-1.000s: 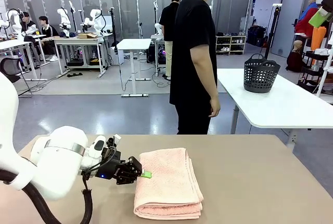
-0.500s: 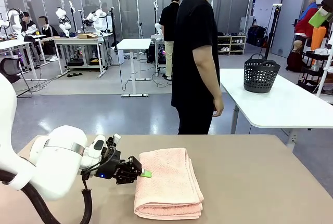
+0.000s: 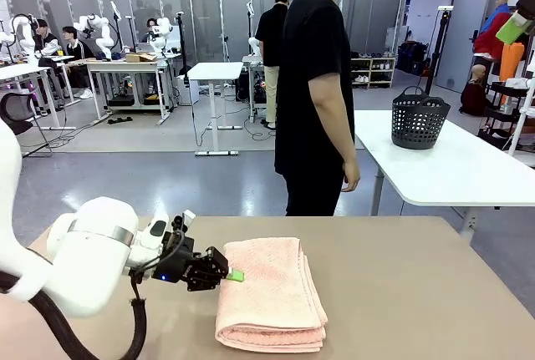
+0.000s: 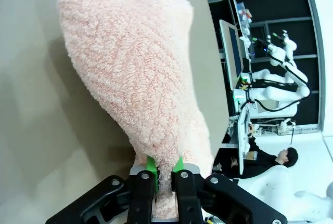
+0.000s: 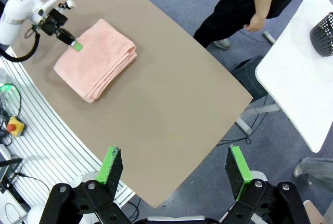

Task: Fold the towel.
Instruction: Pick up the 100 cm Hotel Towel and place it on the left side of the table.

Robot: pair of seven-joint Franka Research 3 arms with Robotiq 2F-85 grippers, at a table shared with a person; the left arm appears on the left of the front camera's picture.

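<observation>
On the brown table [image 3: 401,276], the left tool [image 3: 235,276] pinches the folded pink towel's [image 3: 269,293] left edge; high above, the right tool [image 5: 174,169] hangs wide open.

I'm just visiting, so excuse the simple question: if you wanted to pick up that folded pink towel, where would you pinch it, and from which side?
Probably at a long side edge, coming in low and level from the side. The towel lies flat in stacked layers, so only its edges give something thin to pinch. The left pincer is already shut on the towel's left edge that way. The right pincer hangs open, high above the table.
</observation>
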